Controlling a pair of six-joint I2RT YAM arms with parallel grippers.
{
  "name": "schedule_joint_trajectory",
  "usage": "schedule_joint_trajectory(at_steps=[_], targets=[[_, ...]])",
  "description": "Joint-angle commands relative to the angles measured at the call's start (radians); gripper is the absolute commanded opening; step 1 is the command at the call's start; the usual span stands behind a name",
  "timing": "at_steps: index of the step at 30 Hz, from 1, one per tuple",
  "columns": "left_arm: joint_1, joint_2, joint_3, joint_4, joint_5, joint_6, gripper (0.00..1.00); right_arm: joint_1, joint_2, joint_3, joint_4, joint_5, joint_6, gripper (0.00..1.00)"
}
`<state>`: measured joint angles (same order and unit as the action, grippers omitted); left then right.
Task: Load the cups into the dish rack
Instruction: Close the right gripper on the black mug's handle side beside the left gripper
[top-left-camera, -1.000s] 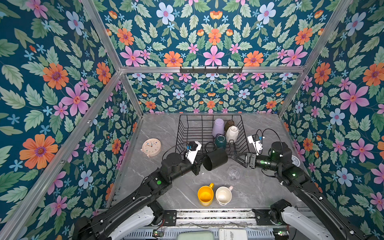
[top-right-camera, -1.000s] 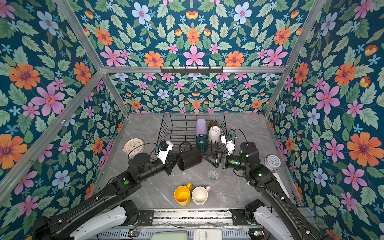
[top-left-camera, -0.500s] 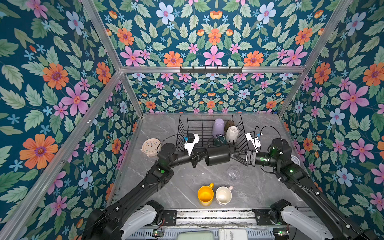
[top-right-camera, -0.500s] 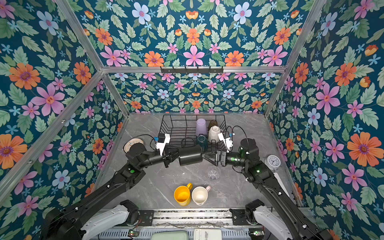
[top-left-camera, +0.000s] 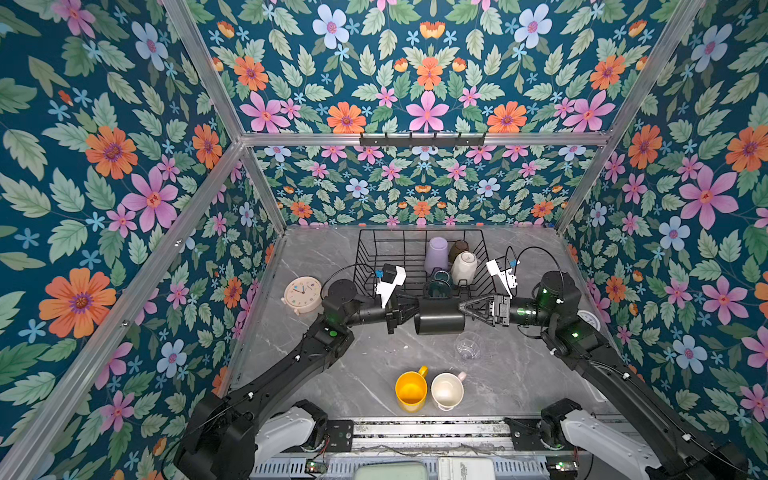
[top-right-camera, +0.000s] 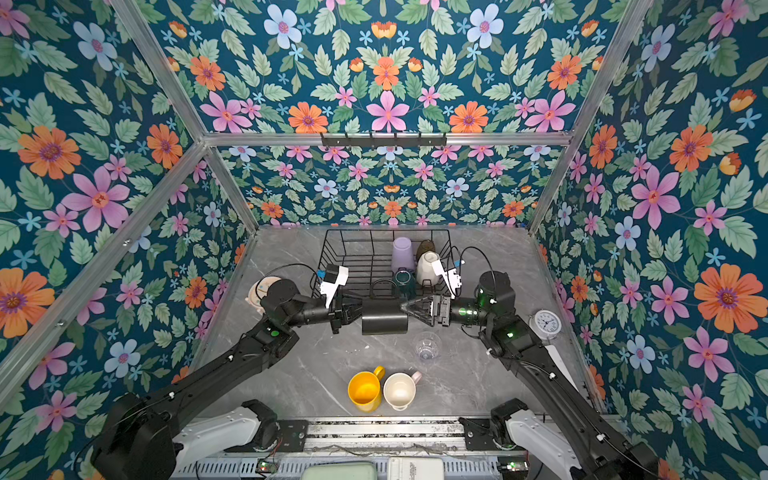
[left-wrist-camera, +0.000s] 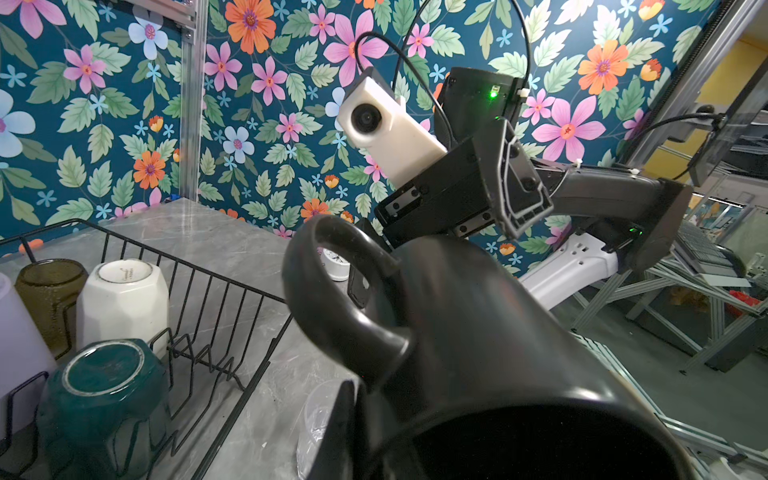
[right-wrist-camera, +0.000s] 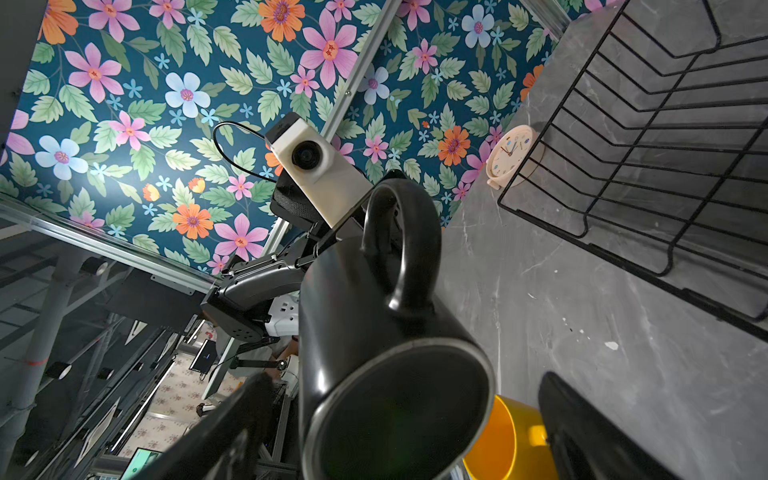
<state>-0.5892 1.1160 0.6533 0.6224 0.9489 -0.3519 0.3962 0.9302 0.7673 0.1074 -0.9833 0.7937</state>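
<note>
We list: black mug (top-left-camera: 440, 319), rim clamped in left fingers (top-left-camera: 406, 311); right fingers (right-wrist-camera: 582, 432) spread wide at its base.

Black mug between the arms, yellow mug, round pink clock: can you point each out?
Glossy black mug (top-left-camera: 440, 320): in a top view, on its side wall.
Bright yellow mug (top-left-camera: 410, 390): in a top view, on its inner bottom.
Round pale-pink clock (top-left-camera: 302, 291): in a top view, on its dial.

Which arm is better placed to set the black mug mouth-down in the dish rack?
Probably the right: the right gripper stands open at the black mug's base, while the left gripper is shut on its rim.
</note>
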Motion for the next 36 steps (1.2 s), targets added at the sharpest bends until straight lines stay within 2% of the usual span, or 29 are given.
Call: schedule_joint_trajectory(at_steps=[1,19,36], targets=[[0.002,0.002,0.011,0.121,0.032,-0.033,0.00,0.001,0.011,0.001,0.056,-0.026,0.019,0.99],[0.002,0.053,0.009,0.253,0.065,-0.123,0.00,0.083,0.062,-0.017,0.118,0.008,0.041,0.98],[0.002,0.065,0.022,0.259,0.082,-0.131,0.00,0.124,0.126,0.007,0.158,0.035,0.056,0.93]])
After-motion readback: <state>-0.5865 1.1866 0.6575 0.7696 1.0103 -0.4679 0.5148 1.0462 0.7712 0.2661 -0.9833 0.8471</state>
